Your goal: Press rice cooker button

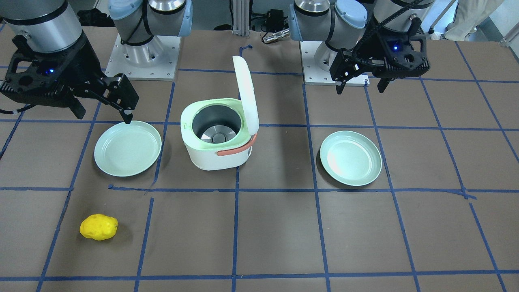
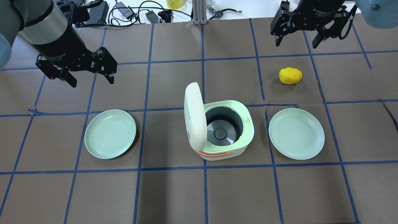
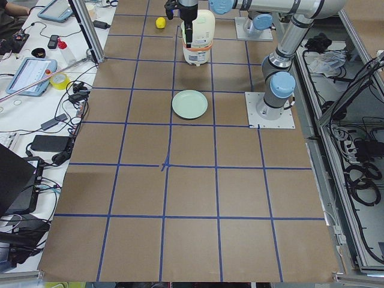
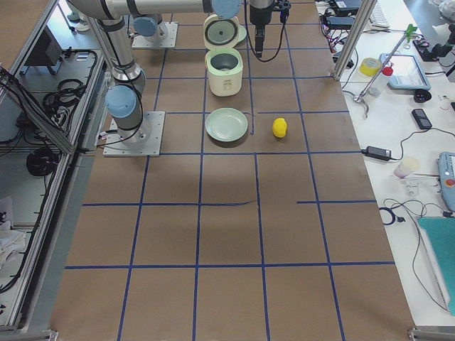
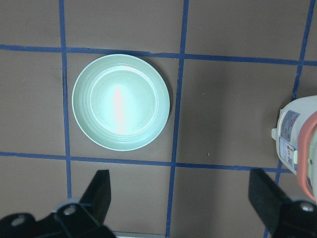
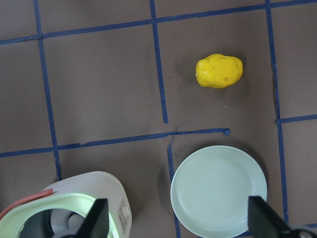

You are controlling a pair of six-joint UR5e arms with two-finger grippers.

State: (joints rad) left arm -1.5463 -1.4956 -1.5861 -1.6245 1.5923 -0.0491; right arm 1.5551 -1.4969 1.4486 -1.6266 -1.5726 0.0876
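With the lid (image 2: 195, 115) found upright — the button (image 2: 188, 109) judged already pressed — the left gripper (image 2: 91, 79) and right gripper (image 2: 296, 40) were held open-jawed, well clear.

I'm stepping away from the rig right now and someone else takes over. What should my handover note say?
Left claw: open, empty, in the air, well clear of the cooker.
Right claw: open, empty, in the air on the other side, also clear.
Cooker: stands between the left plate and the right plate. Its lid is up, with the button on the body, opposite the lid's hinge.
Done: the open lid suggests the press has been made.
Left: probably nothing; neither claw is near the button.
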